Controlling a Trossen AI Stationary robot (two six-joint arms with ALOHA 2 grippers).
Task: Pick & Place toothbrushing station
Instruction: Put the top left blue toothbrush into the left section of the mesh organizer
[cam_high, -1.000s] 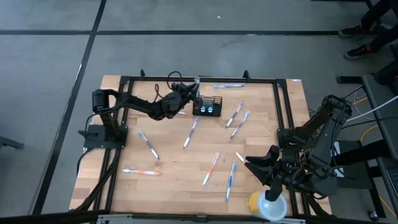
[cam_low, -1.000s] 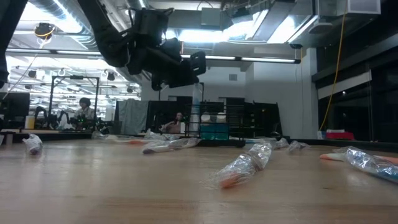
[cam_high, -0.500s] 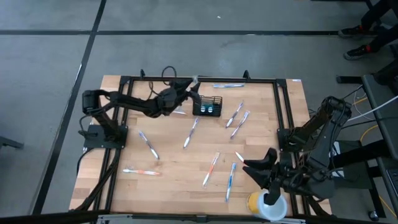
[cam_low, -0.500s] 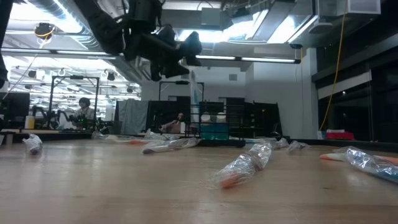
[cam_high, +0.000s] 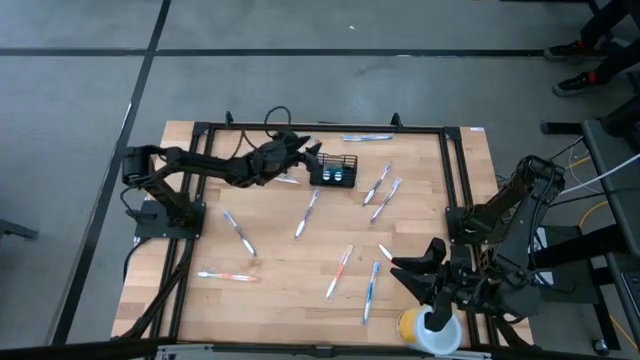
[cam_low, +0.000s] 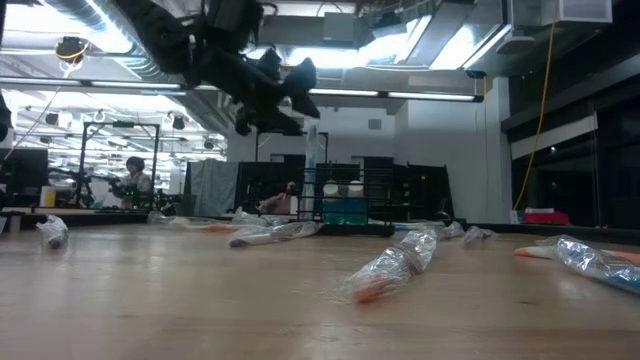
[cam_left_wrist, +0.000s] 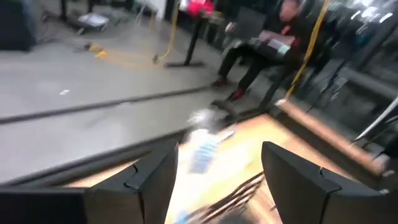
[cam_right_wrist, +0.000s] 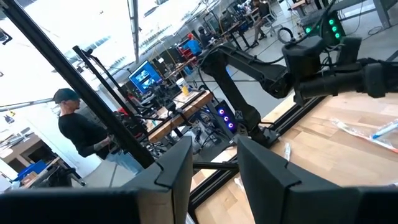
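Left gripper (cam_high: 312, 149) hangs open and empty at the holder's (cam_high: 335, 170) 10 o'clock, near the bench's (cam_high: 280, 270) far edge; a release seems done. Next, it needs another toothbrush (cam_high: 306, 213).

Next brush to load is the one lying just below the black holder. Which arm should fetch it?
Left. Its pincer is open and empty beside the holder, a short way from that brush. The right pincer sits at the near right corner over the yellow cup, much farther off.
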